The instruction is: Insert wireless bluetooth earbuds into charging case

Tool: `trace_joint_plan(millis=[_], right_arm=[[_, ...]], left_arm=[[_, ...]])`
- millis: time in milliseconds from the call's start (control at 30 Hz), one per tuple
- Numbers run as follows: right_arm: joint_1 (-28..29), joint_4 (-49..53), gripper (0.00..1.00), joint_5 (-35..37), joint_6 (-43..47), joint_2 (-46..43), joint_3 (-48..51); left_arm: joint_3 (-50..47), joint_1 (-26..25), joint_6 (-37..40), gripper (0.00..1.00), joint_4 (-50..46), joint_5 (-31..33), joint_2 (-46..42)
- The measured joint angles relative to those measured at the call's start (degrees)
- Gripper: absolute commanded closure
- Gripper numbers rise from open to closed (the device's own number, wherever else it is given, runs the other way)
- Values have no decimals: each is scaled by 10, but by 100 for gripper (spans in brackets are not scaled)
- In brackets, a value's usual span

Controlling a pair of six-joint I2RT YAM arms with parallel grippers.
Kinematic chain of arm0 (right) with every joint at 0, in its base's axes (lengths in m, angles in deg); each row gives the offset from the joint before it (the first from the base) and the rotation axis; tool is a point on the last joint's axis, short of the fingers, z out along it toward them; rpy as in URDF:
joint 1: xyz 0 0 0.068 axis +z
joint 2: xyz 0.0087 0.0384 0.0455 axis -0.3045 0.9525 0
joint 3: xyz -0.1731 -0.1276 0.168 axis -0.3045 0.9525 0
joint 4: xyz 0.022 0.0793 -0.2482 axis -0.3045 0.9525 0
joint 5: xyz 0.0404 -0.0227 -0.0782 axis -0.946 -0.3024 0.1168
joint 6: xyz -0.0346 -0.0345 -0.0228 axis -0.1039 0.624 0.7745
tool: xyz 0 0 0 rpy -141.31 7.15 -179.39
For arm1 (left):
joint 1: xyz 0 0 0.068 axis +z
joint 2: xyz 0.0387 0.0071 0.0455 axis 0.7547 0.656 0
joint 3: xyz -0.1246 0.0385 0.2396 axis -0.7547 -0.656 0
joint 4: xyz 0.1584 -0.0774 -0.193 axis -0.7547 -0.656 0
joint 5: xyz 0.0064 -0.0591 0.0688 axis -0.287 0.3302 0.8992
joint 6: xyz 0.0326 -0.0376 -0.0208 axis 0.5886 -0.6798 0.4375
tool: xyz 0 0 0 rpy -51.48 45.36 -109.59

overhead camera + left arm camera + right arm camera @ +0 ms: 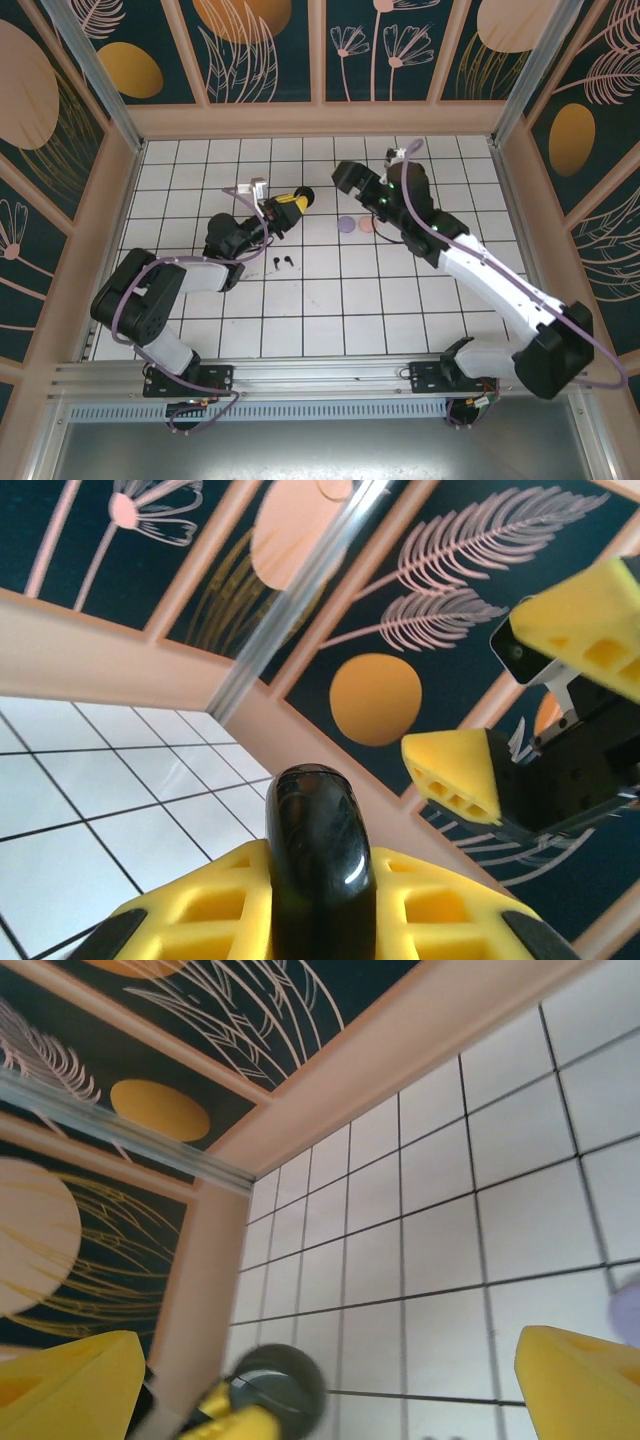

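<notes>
My left gripper (297,201) is shut on a black round charging case (303,197), held on edge above the tiles. In the left wrist view the glossy case (320,860) is pinched between my yellow fingers (190,920). My right gripper (347,179) hovers just right of the case with its jaws wide open and nothing between them. Its yellow fingers (455,770) face the case in the left wrist view. The right wrist view has the case (275,1385) low between the open fingers (70,1390). Two black earbuds (282,263) lie on the tiles in front of the left gripper.
A lilac case (347,224) and a pale pink case (367,225) sit side by side on the white tiled floor (330,300), under the right wrist. Wooden walls (320,120) close in the back and both sides.
</notes>
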Motion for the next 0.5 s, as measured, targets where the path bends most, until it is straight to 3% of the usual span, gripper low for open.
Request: trace_joint_plan(millis=[233, 500], right_arm=[[-37, -41, 4, -127, 172, -57, 93], [-37, -71, 6, -245, 238, -50, 111]], left_arm=[[47, 0, 35, 100, -101, -96, -20], [61, 0, 41, 100, -160, -174, -32]])
